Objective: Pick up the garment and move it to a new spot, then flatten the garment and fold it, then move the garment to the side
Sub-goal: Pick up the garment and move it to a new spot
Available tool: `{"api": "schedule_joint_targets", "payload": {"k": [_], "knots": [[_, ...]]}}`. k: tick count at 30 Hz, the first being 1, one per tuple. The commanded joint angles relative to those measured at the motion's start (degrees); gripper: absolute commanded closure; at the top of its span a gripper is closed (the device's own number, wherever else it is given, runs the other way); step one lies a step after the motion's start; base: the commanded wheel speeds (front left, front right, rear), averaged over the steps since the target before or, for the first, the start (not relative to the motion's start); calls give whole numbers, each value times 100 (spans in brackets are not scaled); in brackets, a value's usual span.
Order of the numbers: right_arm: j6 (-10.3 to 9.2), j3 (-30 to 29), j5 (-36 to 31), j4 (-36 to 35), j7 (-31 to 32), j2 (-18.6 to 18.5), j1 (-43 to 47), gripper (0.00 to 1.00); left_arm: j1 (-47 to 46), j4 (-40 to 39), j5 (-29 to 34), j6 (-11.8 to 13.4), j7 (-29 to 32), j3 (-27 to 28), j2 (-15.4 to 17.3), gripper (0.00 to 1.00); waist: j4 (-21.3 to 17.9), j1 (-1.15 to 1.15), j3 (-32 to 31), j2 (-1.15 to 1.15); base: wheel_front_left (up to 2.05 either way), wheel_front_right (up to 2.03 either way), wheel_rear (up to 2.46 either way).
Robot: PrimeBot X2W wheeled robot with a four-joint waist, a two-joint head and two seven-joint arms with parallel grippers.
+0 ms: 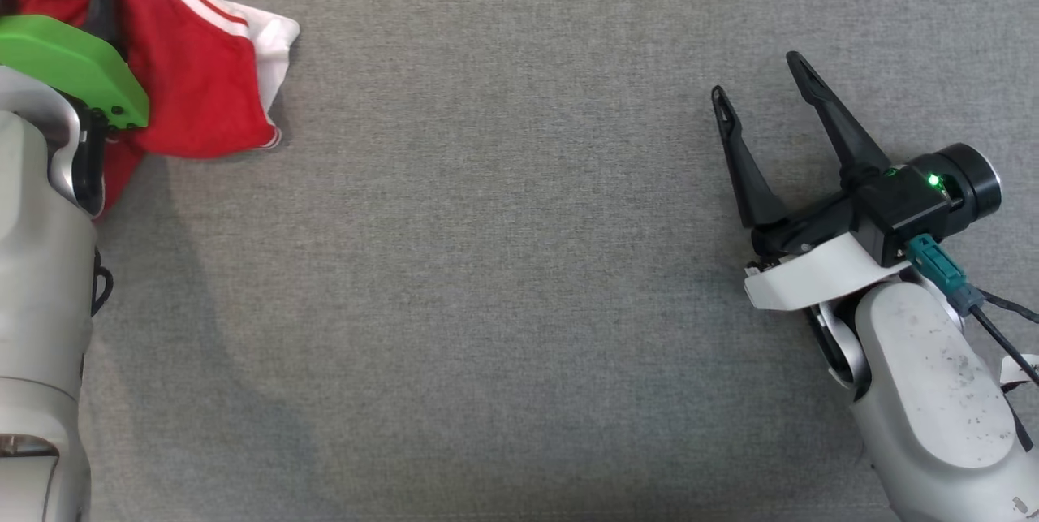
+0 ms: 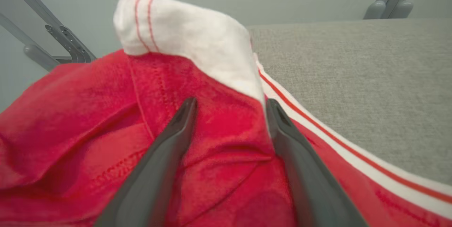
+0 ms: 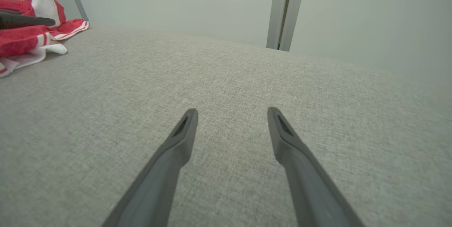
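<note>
The grey fabric table (image 1: 519,303) carries the garment (image 1: 195,75) at its far left: red, white-striped and bunched, with a white corner pointing right; its long axis is hard to judge. The left gripper (image 2: 231,103) straddles a raised fold, jaws wide. The right gripper (image 1: 756,75), equally spread, hangs well apart.

One red-and-white garment (image 1: 203,84) lies far left on one grey table (image 1: 503,303); of two grippers, the left gripper (image 2: 229,105) hangs over it and the right gripper (image 1: 756,75) apart from it.

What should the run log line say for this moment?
stage: pick-up pending | garment: crumpled, far left of table | left gripper: open, astride red fold | right gripper: open, apart from garment
</note>
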Motion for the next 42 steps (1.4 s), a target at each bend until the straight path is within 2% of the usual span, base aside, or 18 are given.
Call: {"api": "schedule_joint_targets", "payload": {"k": [1, 2, 3, 7, 13, 17, 22, 27, 33, 37, 42], "knots": [[-4, 24, -26, 49, -14, -8, -10, 0, -140, 102, -17, 58, -41, 14, 78, 17, -170, -1, 152, 0, 0, 0, 0], [-4, 32, -13, 58, -12, -8, -2, 0, -159, 180, -38, 71, -46, 31, 89, 69, -168, -1, 142, 0, 0, 0, 0], [-4, 32, 3, 69, -3, -8, 21, 0, -168, 266, -47, 96, -83, 42, 96, 100, -158, -1, 120, 0, 0, 0, 0], [-4, -16, 39, 116, -3, -9, 194, 0, -214, 309, -61, 177, -244, 100, 167, 100, -94, -1, -42, 0, 0, 0, 0], [-4, -116, 120, 172, -4, 98, 472, 0, -28, -66, 31, 178, -335, 119, 288, 100, 48, -1, -546, 0, 0, 0, 0], [-4, -146, 185, 218, -9, 218, 684, 0, 81, -659, 188, 137, -332, 86, 423, 100, 92, -1, -1003, 0, 0, 0, 0], [-4, -210, 264, 274, -9, 400, 1000, 0, 206, -1499, 174, -34, -264, -114, 483, 100, 45, -1, -1629, 0, 0, 0, 0], [-4, -418, 361, 255, -9, 593, 1362, 0, 674, -3183, -424, -151, 632, -466, 346, 100, -173, -1, -2190, 0, 0, 0, 0], [-4, -560, 405, 148, -9, 704, 1551, 0, 1450, -5596, -1321, -144, 1832, -766, 322, 100, -552, -1, -2396, 0, 0, 0, 0], [-4, -577, 439, 103, -9, 742, 1555, 0, 1885, -6925, -1823, -11, 2607, -912, 285, 100, -949, -1, -2437, 0, 0, 0, 0], [-4, -649, 511, 29, -9, 763, 1585, 0, 2260, -7903, -2328, 282, 3311, -1196, 93, 100, -1486, -1, -2383, 0, 0, 0, 0]]}}
